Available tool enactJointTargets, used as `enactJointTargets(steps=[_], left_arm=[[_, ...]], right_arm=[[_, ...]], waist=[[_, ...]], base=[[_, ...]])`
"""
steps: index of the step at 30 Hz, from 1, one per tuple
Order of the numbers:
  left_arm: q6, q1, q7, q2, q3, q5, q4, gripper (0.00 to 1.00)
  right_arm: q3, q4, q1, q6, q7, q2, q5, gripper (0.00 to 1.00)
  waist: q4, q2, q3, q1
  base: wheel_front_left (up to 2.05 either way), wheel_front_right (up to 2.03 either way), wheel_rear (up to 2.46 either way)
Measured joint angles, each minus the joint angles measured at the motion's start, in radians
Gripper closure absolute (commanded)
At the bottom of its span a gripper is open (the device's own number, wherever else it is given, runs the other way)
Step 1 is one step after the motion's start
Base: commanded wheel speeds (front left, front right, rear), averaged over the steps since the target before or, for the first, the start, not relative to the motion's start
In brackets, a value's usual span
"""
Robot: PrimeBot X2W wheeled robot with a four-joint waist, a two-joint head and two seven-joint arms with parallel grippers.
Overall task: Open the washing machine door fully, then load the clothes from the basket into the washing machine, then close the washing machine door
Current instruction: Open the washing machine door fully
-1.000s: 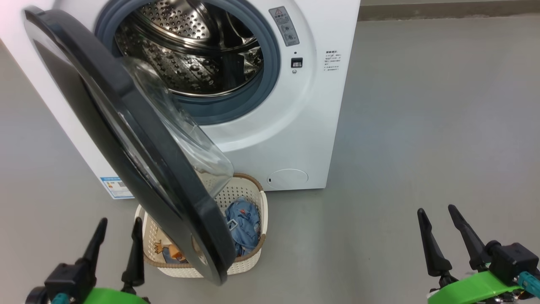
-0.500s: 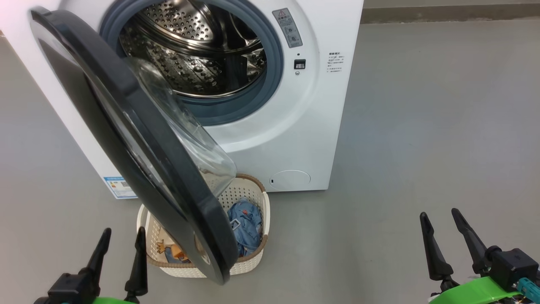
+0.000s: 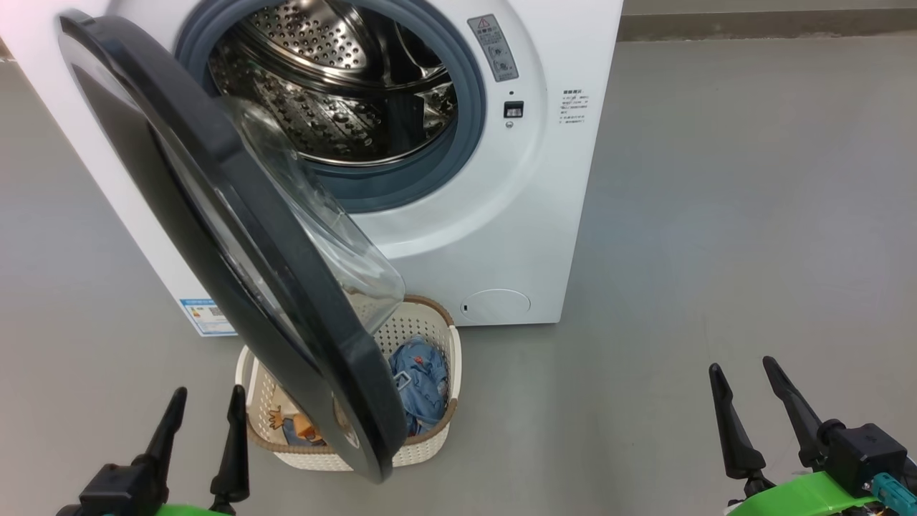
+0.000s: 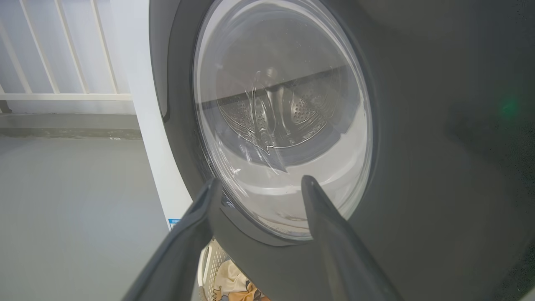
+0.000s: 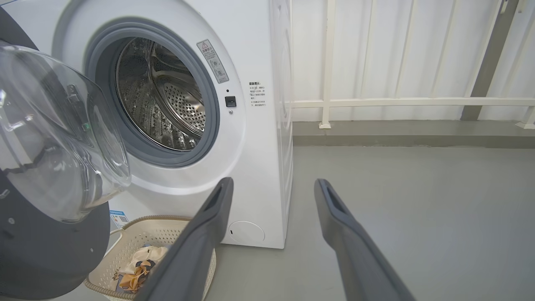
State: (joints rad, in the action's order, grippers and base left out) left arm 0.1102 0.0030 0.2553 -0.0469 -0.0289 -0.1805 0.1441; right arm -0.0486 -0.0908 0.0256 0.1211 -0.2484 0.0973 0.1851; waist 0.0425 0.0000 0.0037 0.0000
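The left gripper (image 3: 207,391) and right gripper (image 3: 741,364) hover low, fingers spread wide and empty. I'd catch the half-swung washing machine door (image 3: 236,229) by its free edge and follow its hinge arc outward, slowly, since it overhangs the basket (image 3: 430,448) holding the clothes (image 3: 423,380).

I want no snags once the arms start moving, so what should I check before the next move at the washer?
1. The washing machine door fully open: not ok, it stands partway, hanging over the basket.
2. The basket reachable from above: not ok, the door covers much of it.
3. Clothes in the basket: ok, the blue garment and the cream garment lie inside.
4. The drum free: ok, nothing seen inside.
5. The left end effector and right end effector open and empty: ok.
6. Clearance between the left end effector and the door: cannot tell.
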Motion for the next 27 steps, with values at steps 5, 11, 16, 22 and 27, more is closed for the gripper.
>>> enactJointTargets(steps=[5, 11, 16, 22, 27], left_arm=[[0.000, 0.000, 0.000, 0.000, -0.002, 0.001, 0.001, 0.00], [0.000, 0.000, 0.000, 0.001, -0.004, 0.001, 0.002, 0.00], [0.002, 0.000, 0.000, 0.002, -0.005, 0.010, 0.002, 0.00], [0.009, 0.000, 0.000, 0.002, -0.001, 0.010, 0.007, 1.00], [0.009, 0.000, 0.000, 0.002, 0.006, -0.009, 0.018, 1.00]], right_arm=[[0.000, -0.003, 0.000, 0.000, 0.000, -0.001, -0.001, 0.00], [0.000, -0.007, 0.000, 0.000, 0.000, -0.001, -0.001, 0.00], [-0.003, -0.008, 0.000, 0.000, 0.000, -0.001, -0.001, 0.00], [-0.007, -0.011, 0.000, 0.000, 0.000, -0.001, -0.001, 0.00], [-0.008, -0.011, 0.000, 0.000, 0.000, -0.001, -0.002, 0.00]], waist=[[0.003, 0.0000, -0.004, 0.0000], [0.003, 0.0000, -0.006, 0.0000], [0.003, 0.0000, -0.006, 0.0000], [0.003, 0.0000, -0.006, 0.0000], [0.003, 0.0000, -0.005, 0.0000]], base=[[0.00, 0.00, 0.00], [0.00, 0.00, 0.00], [0.00, 0.00, 0.00], [0.00, 0.00, 0.00], [0.00, 0.00, 0.00]])
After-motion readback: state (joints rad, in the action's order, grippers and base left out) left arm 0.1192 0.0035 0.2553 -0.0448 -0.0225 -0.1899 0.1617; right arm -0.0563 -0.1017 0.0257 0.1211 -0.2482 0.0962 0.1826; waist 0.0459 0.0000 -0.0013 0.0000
